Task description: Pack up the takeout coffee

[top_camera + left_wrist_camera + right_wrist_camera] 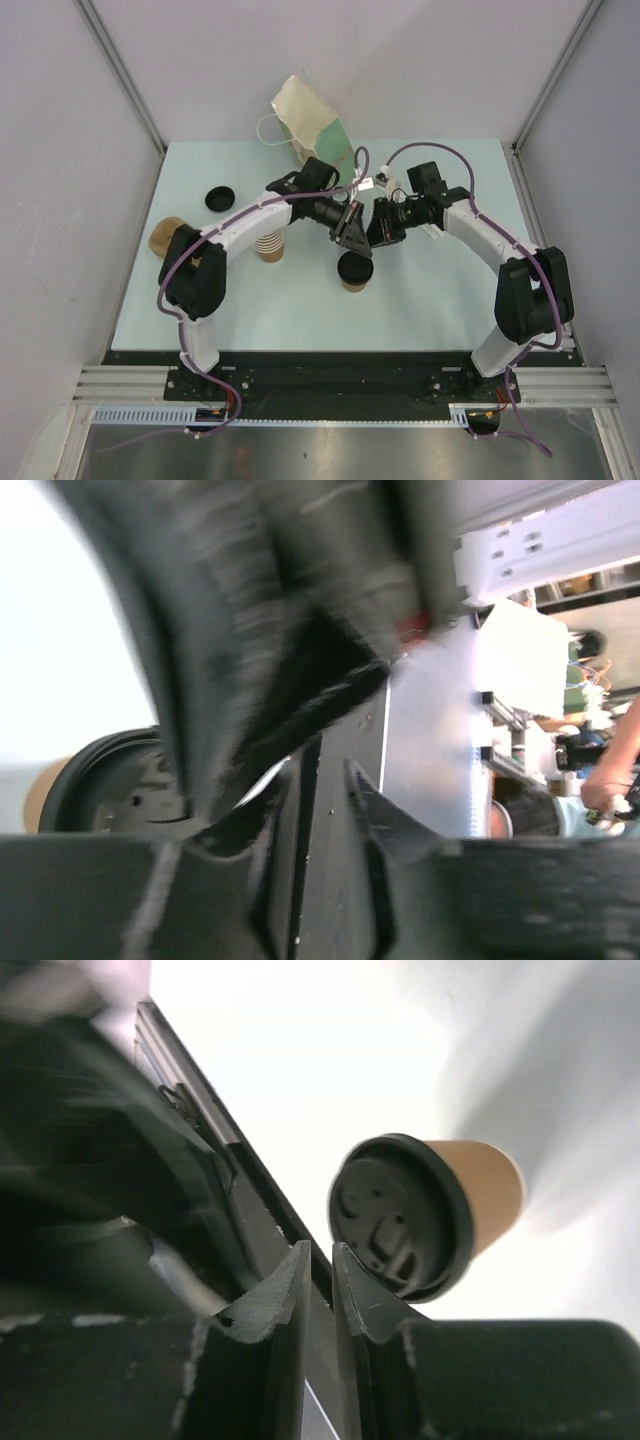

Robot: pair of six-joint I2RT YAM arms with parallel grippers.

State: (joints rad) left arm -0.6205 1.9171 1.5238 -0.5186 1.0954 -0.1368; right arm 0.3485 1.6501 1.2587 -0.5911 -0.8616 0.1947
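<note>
Coffee: small brown kraft paper cup with round black plastic lid [355, 270] stands upright near table [230, 317] centre. I judge it light, crushable; grip below lid. Left gripper [335, 790], right gripper [320, 1270]: fingers narrowly parted, empty.

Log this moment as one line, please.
coffee cup: lidded, upright on table | left gripper: empty, near cup | right gripper: empty, near cup | bag: cup not inside

white arm links [482, 232], black joints [530, 292], purple cables [447, 150]
</note>
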